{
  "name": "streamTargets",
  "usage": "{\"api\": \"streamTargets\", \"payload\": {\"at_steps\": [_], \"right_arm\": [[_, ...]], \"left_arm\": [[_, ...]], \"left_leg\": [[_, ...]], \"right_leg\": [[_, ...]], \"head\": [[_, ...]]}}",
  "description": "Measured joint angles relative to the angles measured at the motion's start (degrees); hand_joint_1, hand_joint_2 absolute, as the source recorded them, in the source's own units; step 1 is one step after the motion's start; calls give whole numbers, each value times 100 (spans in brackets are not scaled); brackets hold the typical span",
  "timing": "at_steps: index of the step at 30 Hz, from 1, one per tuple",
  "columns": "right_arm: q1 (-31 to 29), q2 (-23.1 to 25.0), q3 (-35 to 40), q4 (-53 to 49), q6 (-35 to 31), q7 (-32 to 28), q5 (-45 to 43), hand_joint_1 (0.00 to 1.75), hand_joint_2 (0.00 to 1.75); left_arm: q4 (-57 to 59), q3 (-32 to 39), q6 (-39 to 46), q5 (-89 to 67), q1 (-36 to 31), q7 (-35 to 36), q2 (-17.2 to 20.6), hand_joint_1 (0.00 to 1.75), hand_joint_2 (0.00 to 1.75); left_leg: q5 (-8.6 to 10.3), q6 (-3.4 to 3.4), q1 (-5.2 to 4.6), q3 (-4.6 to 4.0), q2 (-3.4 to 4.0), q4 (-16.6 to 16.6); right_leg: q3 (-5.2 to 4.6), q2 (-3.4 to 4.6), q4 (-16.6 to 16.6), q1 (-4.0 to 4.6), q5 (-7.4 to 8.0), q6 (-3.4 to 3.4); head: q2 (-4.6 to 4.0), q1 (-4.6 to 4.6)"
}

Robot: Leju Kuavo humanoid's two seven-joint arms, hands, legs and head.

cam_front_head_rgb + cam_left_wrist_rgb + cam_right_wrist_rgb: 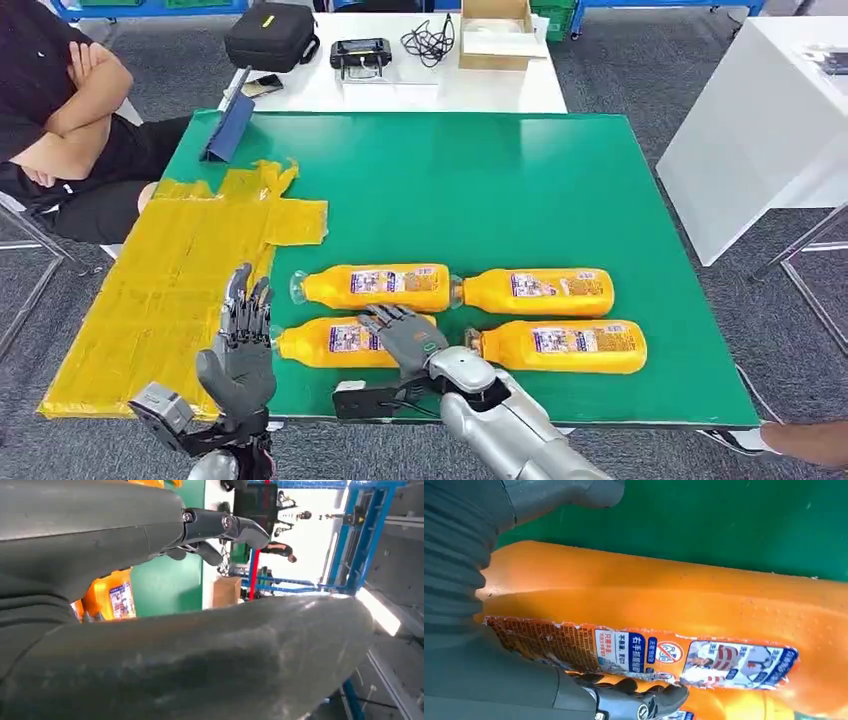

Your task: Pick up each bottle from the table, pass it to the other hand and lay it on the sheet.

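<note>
Yellow sheet (170, 275) bare; bottles (540, 292) crowd near edge.

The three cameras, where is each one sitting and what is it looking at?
Head view: high on the robot, looking forward and down at the green table, yellow sheet and four orange bottles; both arms rise from below, left hand raised, right hand on the near-left bottle.
Left wrist view: behind the left hand, looking across the table to blue racks.
Right wrist view: behind the right hand, close on that bottle.
Shared: the orange bottles and green table appear in all three.
</note>
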Motion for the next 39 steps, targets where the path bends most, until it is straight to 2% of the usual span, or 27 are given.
{"api": "streamTargets", "payload": {"at_steps": [1,7,22,28,30,33,35,39], "right_arm": [[-15,28,24,55,-9,0,2,175,175],[-175,114,68,389,9,-109,-245,175,175],[-443,214,-55,981,247,-328,-721,175,175],[-431,214,-92,1116,158,-127,-865,175,175],[-393,214,-184,1154,4,-96,-1100,175,175],[-237,208,-517,1165,-504,-70,-1595,175,175],[-123,194,-783,1152,-739,-225,-1861,175,175],[-2,170,-1194,1108,-846,-376,-2052,175,175]], "left_arm": [[0,9,-15,0,1,0,0,0,0],[46,22,-55,2,-36,0,0,0,0],[573,31,-142,72,-383,7,-2,0,0],[686,7,390,380,-432,6,-2,0,0],[734,7,873,571,-467,4,-2,0,0],[621,-9,2818,708,-482,4,-2,0,0],[391,-9,3724,629,-458,4,-2,0,0],[65,-90,4026,529,-441,0,-2,0,0]], "left_leg": [[-1,-1,1,14,4,0],[-1,-1,1,52,9,0],[-1,-1,-1,65,10,0],[-2,0,-3,85,6,0],[-3,0,-3,92,2,0],[-5,1,-3,107,1,-1],[-10,6,-3,122,-3,-1],[-49,17,-6,179,-9,-6]], "right_leg": [[9,4,-1,1,-1,-1],[42,6,-3,3,0,-2],[52,7,-3,4,1,-2],[69,4,-6,6,-1,-1],[79,3,-7,6,-2,-1],[99,3,-8,7,-3,-1],[114,2,-11,7,-7,2],[129,-1,-14,7,-49,8]], "head": [[0,0],[0,0],[0,0],[0,-2],[0,0],[0,0],[0,-2],[0,0]]}}
